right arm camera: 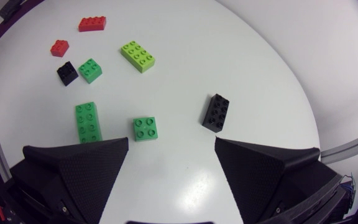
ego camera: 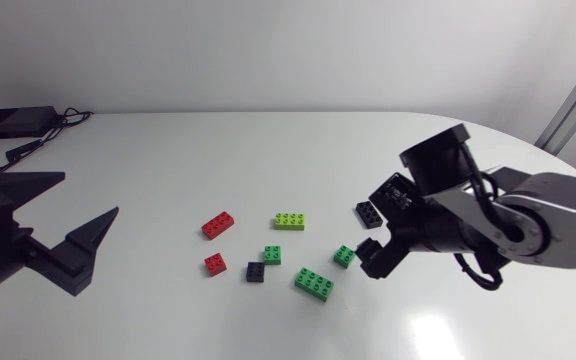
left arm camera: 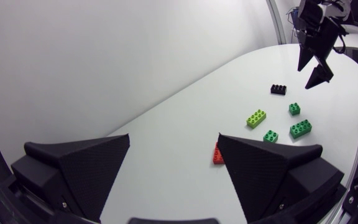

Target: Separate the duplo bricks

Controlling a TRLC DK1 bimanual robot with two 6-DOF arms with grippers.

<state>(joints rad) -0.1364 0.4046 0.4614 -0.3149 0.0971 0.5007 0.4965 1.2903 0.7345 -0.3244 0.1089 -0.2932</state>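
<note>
Bench: a white bench (ego camera: 268,150) carries eight loose duplo bricks, grouped between the two arms and nearer the right one.
Left gripper: the left gripper (ego camera: 90,195) hangs over the left side of the bench, well apart from the bricks. Its fingers are spread wide with nothing between them.
Right gripper: the right gripper (right arm camera: 171,142) hovers above the right end of the group. Its fingers are apart and hold nothing.
Black long brick: the black long brick (right arm camera: 215,113) lies alone on the bench, just ahead of one right finger.
Green square brick: the green square brick (right arm camera: 146,129) lies flat, ahead of the gap between the right fingers, near the black long brick but not touching it.
Green long brick: the green long brick (right arm camera: 88,121) lies beside the green square brick, with a gap between them.
Lime long brick: the lime long brick (right arm camera: 137,56) lies further out, on its own.
Corner pair: the other green square brick (right arm camera: 90,70) and the black square brick (right arm camera: 68,73) sit corner to corner; I cannot tell whether they are joined.
Red bricks: the red square brick (right arm camera: 59,47) and the red long brick (right arm camera: 92,23) lie farthest from the right gripper, apart from each other.
Far corner: a black box with cables (ego camera: 13,122) sits at the bench's far left corner.
</note>
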